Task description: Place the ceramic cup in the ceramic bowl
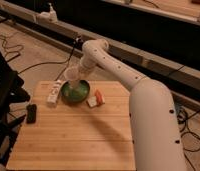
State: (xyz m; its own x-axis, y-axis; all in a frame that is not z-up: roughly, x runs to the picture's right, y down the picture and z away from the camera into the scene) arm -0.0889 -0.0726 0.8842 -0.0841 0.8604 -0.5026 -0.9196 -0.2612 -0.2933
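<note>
The ceramic bowl (75, 91), shallow with a glossy green inside, sits at the far left part of the wooden table (78, 135). The ceramic cup (71, 75), small and white, hangs just above the bowl's far rim. My gripper (74, 76) is at the cup, at the end of the white arm (113, 65) that reaches in from the right. The cup appears held by the gripper, with the fingers hidden behind it and the wrist.
A small white-and-red block (95, 99) lies right of the bowl. A white elongated object (54, 93) lies left of it. A black device (31, 113) rests near the table's left edge. Cables run over the floor behind, and a dark chair (3, 95) stands at left.
</note>
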